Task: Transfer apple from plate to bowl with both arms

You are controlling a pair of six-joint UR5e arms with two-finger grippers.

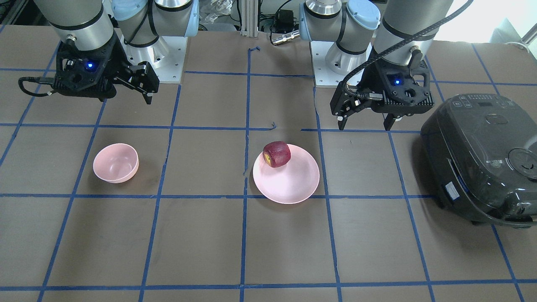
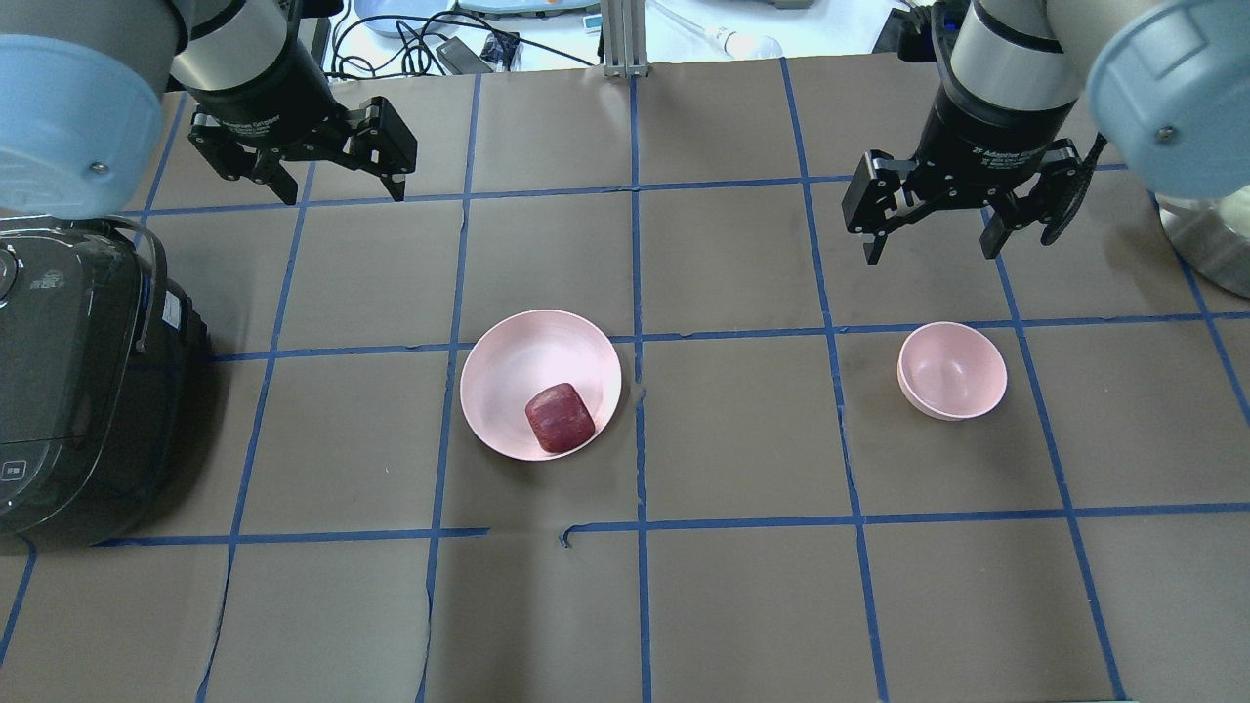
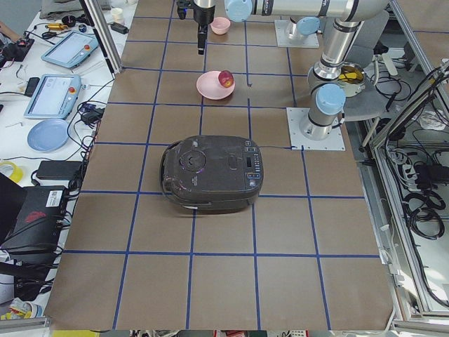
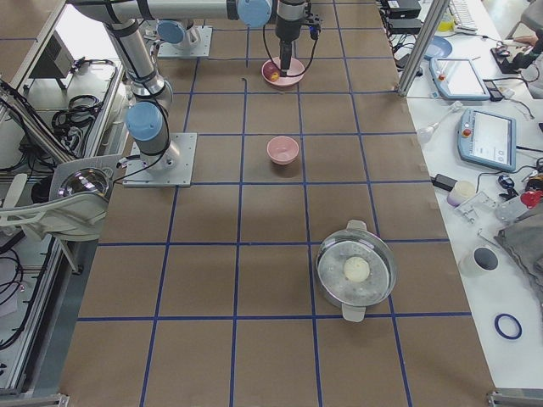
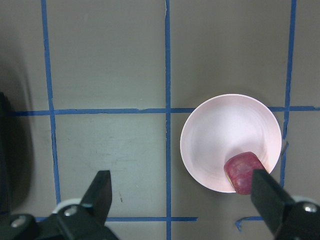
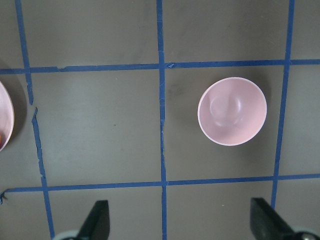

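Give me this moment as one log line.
apple: on plate | bowl: empty | left end effector: open, empty | right end effector: open, empty

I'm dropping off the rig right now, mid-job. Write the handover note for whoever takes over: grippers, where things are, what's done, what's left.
Left gripper: open, empty, in the air, clear of the plate.
Right gripper: open, empty, in the air near the bowl, not touching it.
Apple: on the plate, off centre toward the robot.
Bowl: upright, empty, apart from the plate on the robot's right.
Done: nothing; the apple is not yet grasped.
Left: probably pick the apple with the left gripper, pass it to the right, release it into the bowl.
Note: a black cooker sits at the table's left end.
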